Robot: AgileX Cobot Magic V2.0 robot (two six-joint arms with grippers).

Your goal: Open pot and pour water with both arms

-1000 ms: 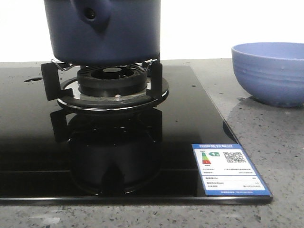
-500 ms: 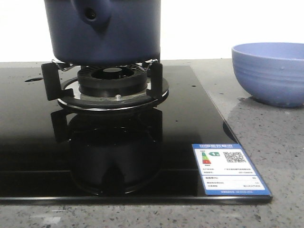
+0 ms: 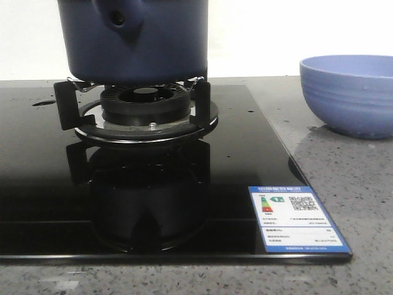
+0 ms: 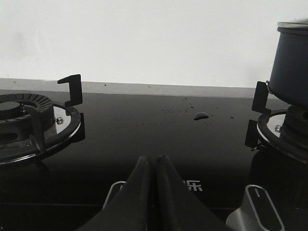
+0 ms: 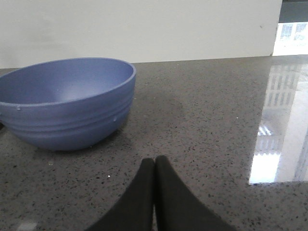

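Observation:
The dark navy pot (image 3: 138,40) stands on the burner grate (image 3: 138,114) of the black glass hob; its hollow side stub (image 3: 118,19) faces the front camera, and its top is cut off in the front view. The pot also shows in the left wrist view (image 4: 292,65), with a pale rim or lid edge at its top. My left gripper (image 4: 154,159) is shut and empty, low over the hob between the two burners. My right gripper (image 5: 154,160) is shut and empty over the stone counter, beside the periwinkle bowl (image 5: 65,101). Neither gripper shows in the front view.
The periwinkle ribbed bowl (image 3: 349,93) sits on the grey speckled counter right of the hob. A second burner (image 4: 29,122) lies at the hob's other end. Two control knobs (image 4: 255,211) sit near the hob's front edge. An energy label (image 3: 296,218) is stuck at its front right corner.

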